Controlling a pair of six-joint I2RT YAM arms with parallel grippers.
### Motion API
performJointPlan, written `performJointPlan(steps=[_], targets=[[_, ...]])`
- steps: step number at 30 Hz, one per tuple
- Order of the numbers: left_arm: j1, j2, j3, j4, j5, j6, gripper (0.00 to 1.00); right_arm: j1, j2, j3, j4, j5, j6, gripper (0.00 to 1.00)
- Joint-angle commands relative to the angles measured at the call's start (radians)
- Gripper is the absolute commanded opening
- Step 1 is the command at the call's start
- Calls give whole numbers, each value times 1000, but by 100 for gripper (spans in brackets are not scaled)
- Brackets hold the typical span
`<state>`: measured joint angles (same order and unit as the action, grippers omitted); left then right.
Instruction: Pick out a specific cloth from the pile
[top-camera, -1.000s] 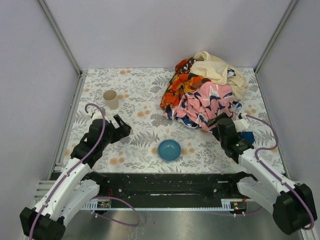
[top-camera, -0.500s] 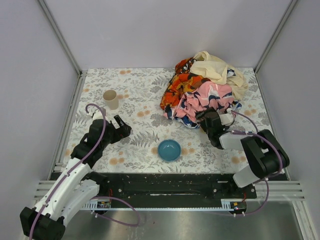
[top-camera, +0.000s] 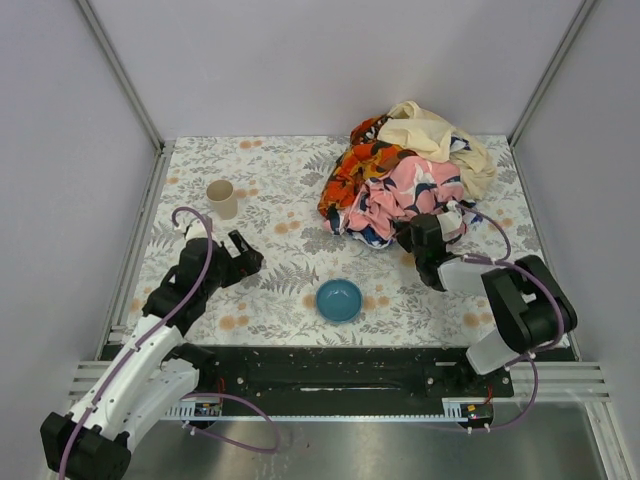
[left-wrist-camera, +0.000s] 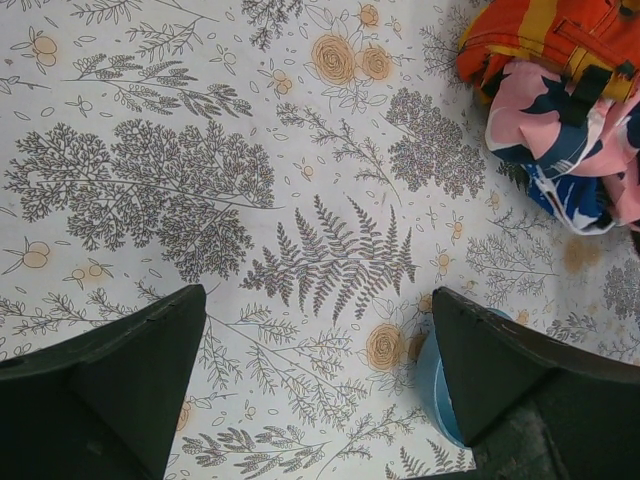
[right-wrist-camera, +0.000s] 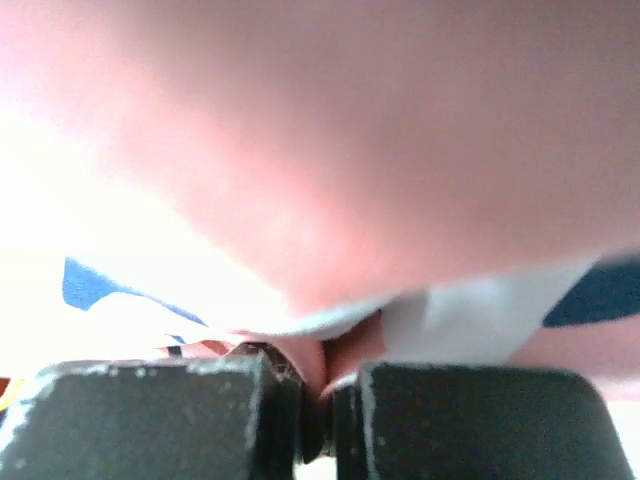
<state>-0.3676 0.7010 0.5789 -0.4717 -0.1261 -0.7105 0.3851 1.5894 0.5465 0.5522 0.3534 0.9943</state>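
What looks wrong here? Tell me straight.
The right gripper is shut on the pink floral fabric at the near edge of the pile, not on a mustard-yellow cloth. No such cloth shows in any view. Nothing looks spilled or damaged.

You are in what looks like a robot test cell: plain pale panels (top-camera: 330, 60) on aluminium posts (top-camera: 118, 70) wall the tabletop (top-camera: 280, 190) at its left, far and right edges, and a black mounting rail (top-camera: 330, 365) runs along its near edge.
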Motion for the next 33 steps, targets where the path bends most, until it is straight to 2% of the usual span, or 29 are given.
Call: performJointPlan(steps=[1,4,8,12,19,22,28,33], targets=[[6,17,32,48,6,6,99,1,-166,180,-11,-8,-257,0],[4,44,47,71,20,11,99,0,-203,327,-81,-27,-359,0],[2,90,82,94,36,25,99,-12,-163,534,-168,-37,-468,0],[2,141,117,129,63,43,99,-58,-19,792,-282,-117,-506,0],[-51,290,237,203,121,121,99,-186,320,1219,-468,-234,-436,0],[-119,403,320,215,120,175,99,-212,490,1395,-547,-251,-430,0],[-208,685,580,223,233,322,99,-249,772,1654,-780,-287,-424,0],[-290,958,824,222,281,344,99,-256,914,1759,-902,-350,-439,2]])
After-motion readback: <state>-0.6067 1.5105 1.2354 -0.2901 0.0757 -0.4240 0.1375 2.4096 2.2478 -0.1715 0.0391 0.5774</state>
